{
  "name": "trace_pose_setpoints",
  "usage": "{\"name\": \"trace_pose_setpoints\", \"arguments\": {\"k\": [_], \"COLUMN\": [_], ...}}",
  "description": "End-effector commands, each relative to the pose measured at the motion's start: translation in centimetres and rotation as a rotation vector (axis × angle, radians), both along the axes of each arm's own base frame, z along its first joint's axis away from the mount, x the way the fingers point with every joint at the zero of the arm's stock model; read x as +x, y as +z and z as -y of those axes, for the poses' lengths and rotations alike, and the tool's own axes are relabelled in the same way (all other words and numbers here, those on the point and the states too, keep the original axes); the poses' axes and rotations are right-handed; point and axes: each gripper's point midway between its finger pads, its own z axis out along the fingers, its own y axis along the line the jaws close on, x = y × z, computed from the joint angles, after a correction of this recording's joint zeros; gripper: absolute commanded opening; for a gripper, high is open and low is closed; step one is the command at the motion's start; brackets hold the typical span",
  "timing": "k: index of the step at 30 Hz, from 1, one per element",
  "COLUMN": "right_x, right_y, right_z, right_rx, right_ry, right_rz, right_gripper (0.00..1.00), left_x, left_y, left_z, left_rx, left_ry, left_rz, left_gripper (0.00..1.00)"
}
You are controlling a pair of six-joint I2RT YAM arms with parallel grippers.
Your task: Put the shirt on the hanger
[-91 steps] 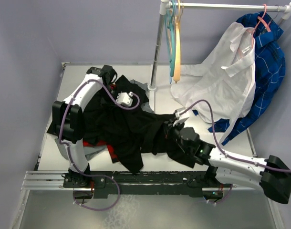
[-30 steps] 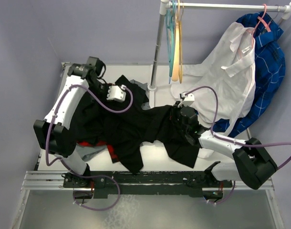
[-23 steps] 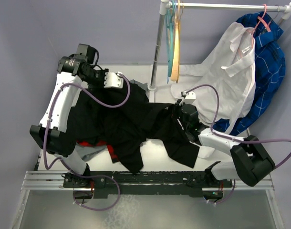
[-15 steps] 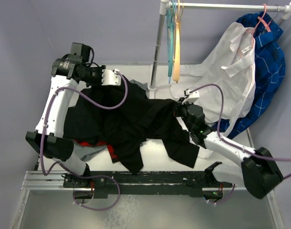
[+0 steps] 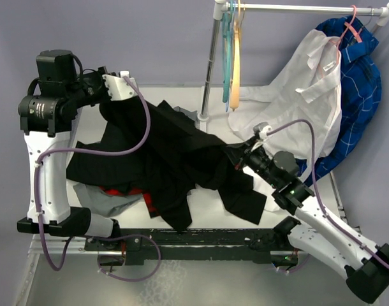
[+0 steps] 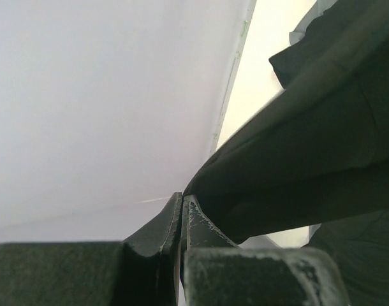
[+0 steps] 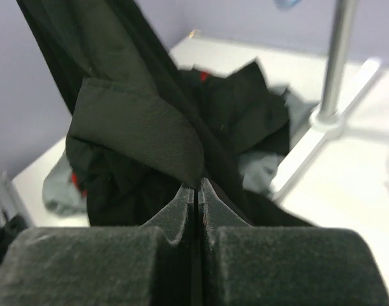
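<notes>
Lifted since earlier, shirt (image 5: 175, 153) is stretched lengthwise from far left down to right above white table (image 5: 207, 217), pinched by left gripper (image 6: 183, 199) and right gripper (image 7: 198, 186); lilac walls (image 5: 150, 38).

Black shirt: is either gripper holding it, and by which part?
Both hold the black shirt: the left gripper pinches a raised fabric edge, the right gripper a folded edge.
</notes>
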Motion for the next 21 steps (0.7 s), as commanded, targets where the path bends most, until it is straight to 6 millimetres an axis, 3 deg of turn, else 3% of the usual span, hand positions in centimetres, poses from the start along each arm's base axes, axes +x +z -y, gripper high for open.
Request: {"name": "trace_pose_setpoints", "arguments": {"k": [1,5,9,12,16,21], "right_x": [-2.6,-7.0,-7.6,-7.8,-7.4,-3.6], "right_y": [-3.5,-3.7,-3.3,-3.4,-4.8,-6.9], "right_z": [-3.7,-8.0,-8.7,-8.7,-8.3,-6.1], "right_rx": [-0.07,-0.091,-0.055,-0.036,-0.005,0.013], "right_ry": [0.175,0.337,0.338,0.342,0.296,0.075], "right_rz": [-0.189,-0.173,-0.205,-0.231,-0.264,-0.303], "right_gripper": [0.0,0.0,0.0,0.0,0.0,0.0], "left_x": [-1.3,-3.6,-6.5,-7.1,-4.3,2.6], "left_y": [1.9,1.2,0.0,-0.9,-3.0,-4.6], "left_z": [-0.1,0.4,0.2,-0.3,-1.2,-1.3], "left_rx": [-0.068,-0.072,-0.048,-0.042,-0.032,-0.063], "left_ry": [0.02,-0.015,-0.028,0.004,0.071,0.119], "left_rz": [0.018,-0.044,-0.118,-0.146,-0.131,-0.005], "left_gripper": [0.0,0.0,0.0,0.0,0.0,0.0]}}
